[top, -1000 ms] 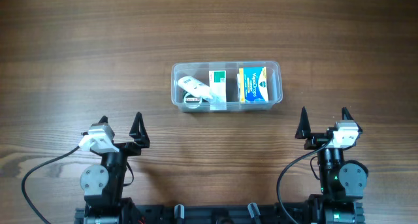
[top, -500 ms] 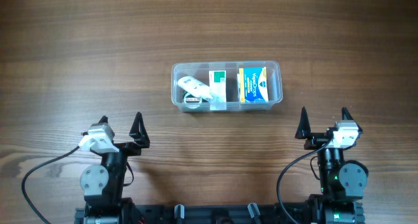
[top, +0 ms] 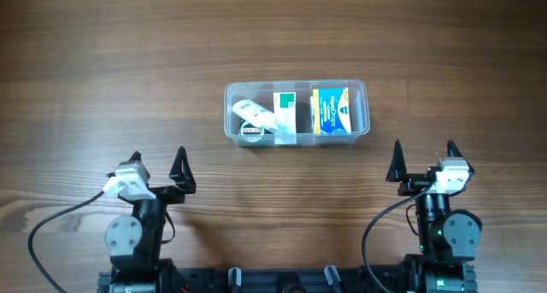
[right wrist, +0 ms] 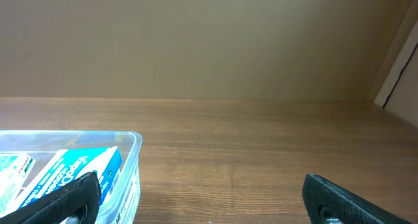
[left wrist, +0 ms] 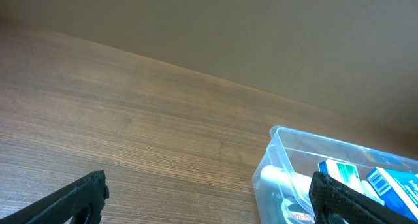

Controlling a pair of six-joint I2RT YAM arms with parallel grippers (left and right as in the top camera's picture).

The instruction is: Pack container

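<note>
The container point(top: 256, 85) is set mid-way across the table point(top: 85, 54), packed with a blue box point(top: 332, 112), a green-and-white box point(top: 285, 114) and a white item point(top: 254, 115) (kind unclear). The left gripper point(top: 157, 156) and right gripper point(top: 424, 148) are held spread, empty and well apart from it, presumably because packing is judged done.

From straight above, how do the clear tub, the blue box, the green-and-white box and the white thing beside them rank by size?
1. The clear container, by far the largest.
2. The blue and yellow box.
3. The green and white box and the white tube-like item look about alike from above, so they share last place.
</note>
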